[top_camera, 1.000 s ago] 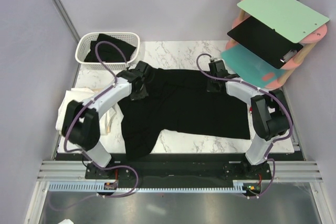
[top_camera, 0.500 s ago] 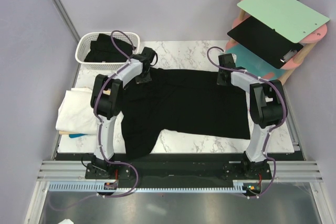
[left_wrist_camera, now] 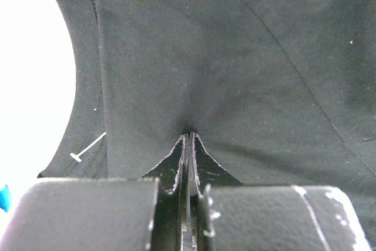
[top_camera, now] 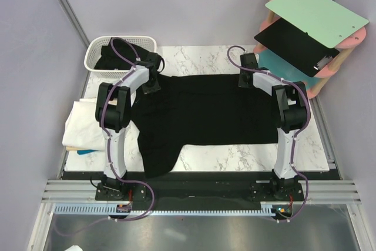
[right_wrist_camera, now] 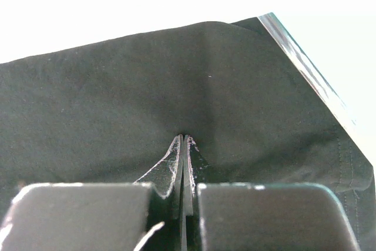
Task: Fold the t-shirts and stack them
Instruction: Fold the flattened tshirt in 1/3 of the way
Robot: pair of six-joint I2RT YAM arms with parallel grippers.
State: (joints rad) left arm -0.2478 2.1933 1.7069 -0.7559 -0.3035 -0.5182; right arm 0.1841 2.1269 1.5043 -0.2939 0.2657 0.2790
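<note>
The top camera sits high up behind the arm bases (top_camera: 111, 191), which show at 6 o'clock, and looks down on the whole table (top_camera: 200, 57). The left wrist camera sits just behind the left gripper (left_wrist_camera: 189, 139) and looks along it, very close to the black shirt (left_wrist_camera: 205, 57). The right wrist camera does the same behind the right gripper (right_wrist_camera: 183, 140). The top view shows both of those spots too: at 11 o'clock and 1 o'clock on the shirt.
</note>
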